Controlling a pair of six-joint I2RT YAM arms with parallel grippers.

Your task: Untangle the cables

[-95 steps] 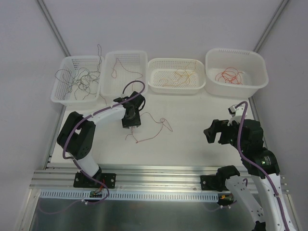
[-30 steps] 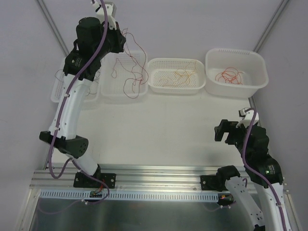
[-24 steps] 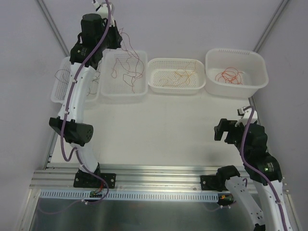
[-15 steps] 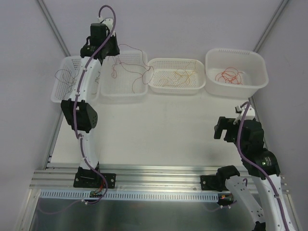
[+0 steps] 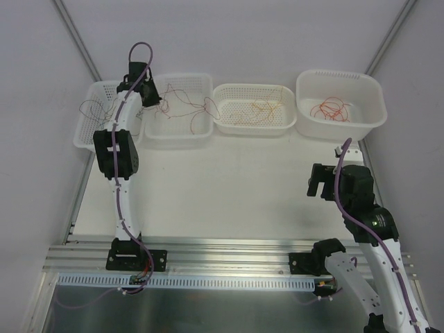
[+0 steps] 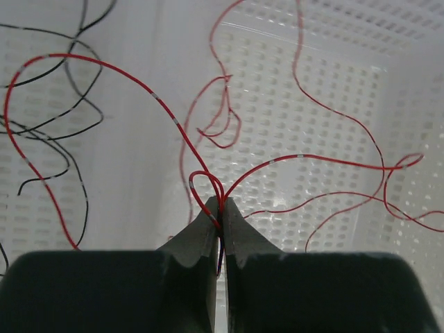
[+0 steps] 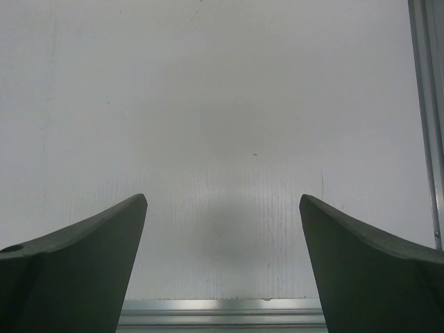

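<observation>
**Re-tangling risk at the basket wall**

Noted the left end effector [image 6: 220, 208] pressed together on a fold of the dark red cable [image 6: 305, 158], hovering about the wall between the leftmost basket [image 5: 87, 139] and the second basket [image 5: 177, 135]. Traced one loop leftward, arcing across the dark grey cables [image 6: 69, 118]. Traced the rest rightward into the second basket, with a far bend at the rim beside the third basket [image 5: 253, 127]; cannot tell from above whether on it or just inside. Found the right end effector [image 7: 222, 229] spread wide above bare bench [image 5: 222, 180], well apart from every cable, holding nothing.

Likely trouble, as a judgement only:
- On release here, expect the left loop to drop among the grey strands and knot afresh.
- With a sideways drag, expect a grey strand hooked and hauled over the wall.
- With the far bend left at the rim, watch for spill toward the orange-yellow cable [image 5: 263, 107].
- With so thin a wire held at a fold, allow for slipping out mid-move.
</observation>
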